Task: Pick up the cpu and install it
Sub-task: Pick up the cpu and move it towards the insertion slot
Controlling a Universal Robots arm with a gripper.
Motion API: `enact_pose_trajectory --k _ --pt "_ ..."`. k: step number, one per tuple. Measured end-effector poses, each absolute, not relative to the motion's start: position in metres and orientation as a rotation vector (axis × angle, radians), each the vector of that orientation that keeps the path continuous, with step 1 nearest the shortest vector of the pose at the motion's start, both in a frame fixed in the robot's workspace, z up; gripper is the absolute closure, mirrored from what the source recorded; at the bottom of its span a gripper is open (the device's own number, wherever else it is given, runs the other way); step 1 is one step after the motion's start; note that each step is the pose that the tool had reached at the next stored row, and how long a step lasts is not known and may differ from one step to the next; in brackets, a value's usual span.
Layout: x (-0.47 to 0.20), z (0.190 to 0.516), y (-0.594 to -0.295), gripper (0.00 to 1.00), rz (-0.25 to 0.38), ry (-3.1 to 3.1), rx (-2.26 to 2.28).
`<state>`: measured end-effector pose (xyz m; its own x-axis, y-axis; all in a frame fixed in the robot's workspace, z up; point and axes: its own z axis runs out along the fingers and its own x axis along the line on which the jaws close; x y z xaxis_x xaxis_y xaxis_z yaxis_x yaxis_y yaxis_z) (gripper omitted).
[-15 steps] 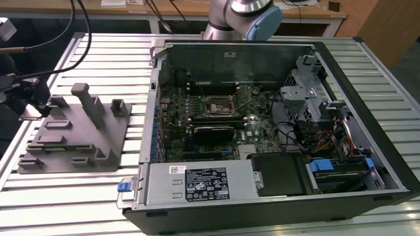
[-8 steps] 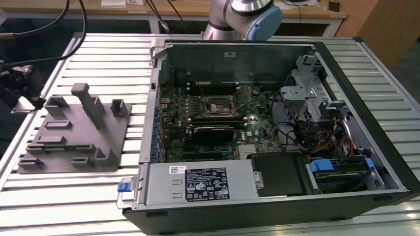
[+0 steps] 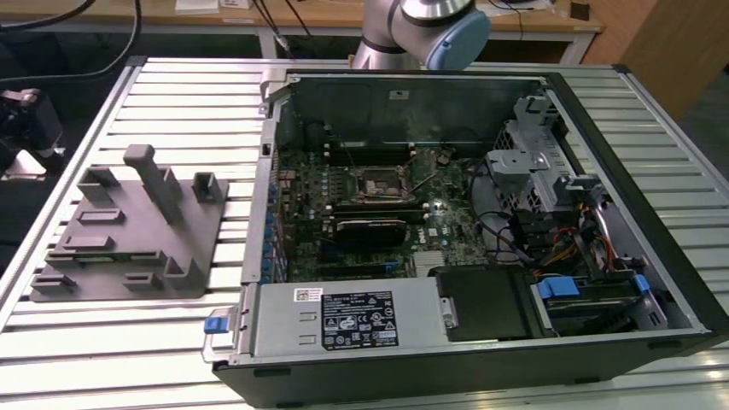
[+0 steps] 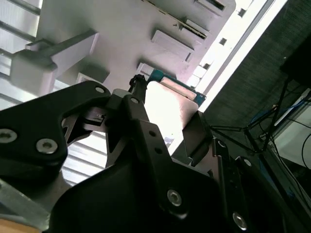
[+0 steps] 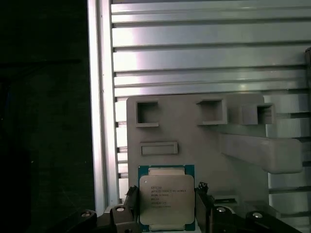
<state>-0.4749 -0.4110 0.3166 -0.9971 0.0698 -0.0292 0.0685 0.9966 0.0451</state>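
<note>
Fixture (image 3: pixel 125 235) of grey plastic at the exterior view's left, flat on the slatted metal table (image 3: pixel 171 94), with posts and small pockets standing up from it. Just beside it, toward the exterior view's right, an open computer case (image 3: pixel 638 171), lying on its side with the inside laid bare.

Within the case, from that view's left:
- Green circuit board (image 3: pixel 445 213).
- Near the board's middle, a square socket frame (image 3: pixel 374 179), black and metal.
- Just in front of that frame, a larger black block (image 3: pixel 367 229).
- Along the near edge, a silver power supply box (image 3: pixel 341 320) with a white label and a black one.

Beyond the far wall of the case, a stretch of robot arm (image 3: pixel 416 26), silver with a pale blue cap. Further toward the exterior view's right, a metal drive cage (image 3: pixel 535 162), a bundle of wires (image 3: pixel 569 248) and a blue plastic tab (image 3: pixel 558 286).

In the first wrist view, gripper (image 5: pixel 165 191) over the fixture (image 5: pixel 194 131), black fingers (image 5: pixel 130 196) set close against two opposite edges of the cpu (image 5: pixel 166 201) and clamped on it, no gap to be seen on either side. Cpu square and flat, silvery top facing the camera, green rim around it, held between the fingers near a shallow slot-shaped pocket of the fixture. Lifted clear of the fixture, not touching it.

In the second wrist view, the same grip: gripper (image 4: pixel 167 104), cpu (image 4: pixel 165 111) bright between the fingers (image 4: pixel 137 104), fixture (image 4: pixel 121 29) beyond with a tall post on it.
</note>
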Motion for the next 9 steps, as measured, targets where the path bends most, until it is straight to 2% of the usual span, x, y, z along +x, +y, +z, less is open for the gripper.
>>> enact_pose_trajectory --k 9 --pt "-0.475 0.354 -0.411 0.45 0.069 3.105 0.108"
